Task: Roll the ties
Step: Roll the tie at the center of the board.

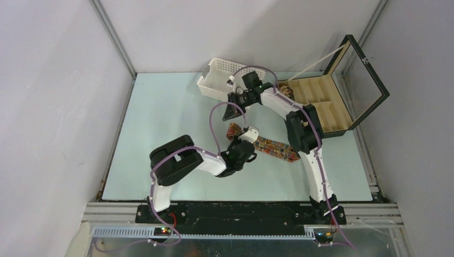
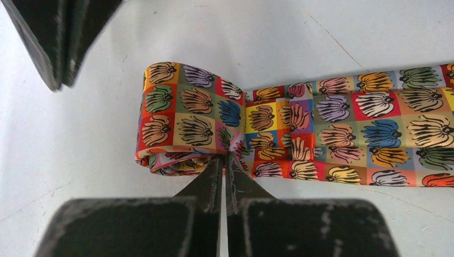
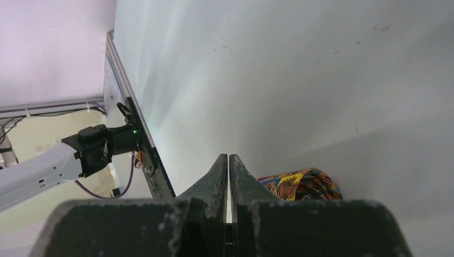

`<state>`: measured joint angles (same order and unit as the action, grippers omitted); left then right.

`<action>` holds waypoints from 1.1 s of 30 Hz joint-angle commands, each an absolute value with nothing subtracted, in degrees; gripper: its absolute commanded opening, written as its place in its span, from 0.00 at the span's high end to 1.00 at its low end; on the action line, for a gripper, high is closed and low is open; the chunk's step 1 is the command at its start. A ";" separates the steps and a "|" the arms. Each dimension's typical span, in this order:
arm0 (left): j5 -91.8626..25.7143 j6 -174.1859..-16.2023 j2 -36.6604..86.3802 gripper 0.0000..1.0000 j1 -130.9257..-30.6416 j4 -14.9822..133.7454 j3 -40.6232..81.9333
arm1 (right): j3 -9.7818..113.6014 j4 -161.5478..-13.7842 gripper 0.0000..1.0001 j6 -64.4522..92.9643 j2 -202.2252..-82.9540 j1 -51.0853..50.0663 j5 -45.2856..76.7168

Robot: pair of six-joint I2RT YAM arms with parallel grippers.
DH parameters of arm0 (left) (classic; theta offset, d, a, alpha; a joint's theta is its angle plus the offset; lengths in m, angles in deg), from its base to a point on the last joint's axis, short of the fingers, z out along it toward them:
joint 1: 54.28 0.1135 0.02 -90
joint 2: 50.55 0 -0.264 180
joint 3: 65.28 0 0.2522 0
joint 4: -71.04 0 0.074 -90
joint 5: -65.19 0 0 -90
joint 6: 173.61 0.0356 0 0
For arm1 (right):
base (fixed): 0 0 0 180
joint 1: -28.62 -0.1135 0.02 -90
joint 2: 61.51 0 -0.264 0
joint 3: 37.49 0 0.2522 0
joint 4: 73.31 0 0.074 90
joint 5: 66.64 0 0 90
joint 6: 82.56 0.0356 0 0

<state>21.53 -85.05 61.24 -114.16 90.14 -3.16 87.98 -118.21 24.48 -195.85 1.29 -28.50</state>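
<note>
One tie (image 1: 273,148), patterned in red, orange and yellow squares, lies flat on the table and runs diagonally. Its left end is wound into a small roll (image 2: 182,115), and the flat strip (image 2: 364,134) leads off to the right. My left gripper (image 2: 225,156) is shut, its tips pressed against the tie's near edge at the seam between roll and strip. My right gripper (image 3: 228,156) is shut on nothing and hovers just beyond the roll (image 3: 300,184). In the top view it is above the tie's rolled end (image 1: 234,129). Another coiled tie (image 1: 286,90) sits in the black box.
A white perforated basket (image 1: 219,80) stands at the back, close behind the right gripper (image 1: 233,111). A black compartmented box (image 1: 334,115) with its glass lid raised stands at the back right. The right arm's elbow (image 1: 302,131) hangs over the tie's far end.
</note>
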 commanded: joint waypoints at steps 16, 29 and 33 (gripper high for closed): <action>22.10 -84.27 62.22 1.00 -114.34 90.86 -1.95 | 79.77 -119.04 0.95 22.46 -189.09 1.38 -17.57; 23.76 -85.59 60.46 0.83 -114.36 90.04 -2.20 | 77.79 -117.41 0.96 23.23 -189.01 1.97 -17.67; 23.06 -86.22 58.34 0.74 -114.39 90.08 -3.07 | 77.72 -117.24 0.97 23.33 -189.24 2.05 -17.69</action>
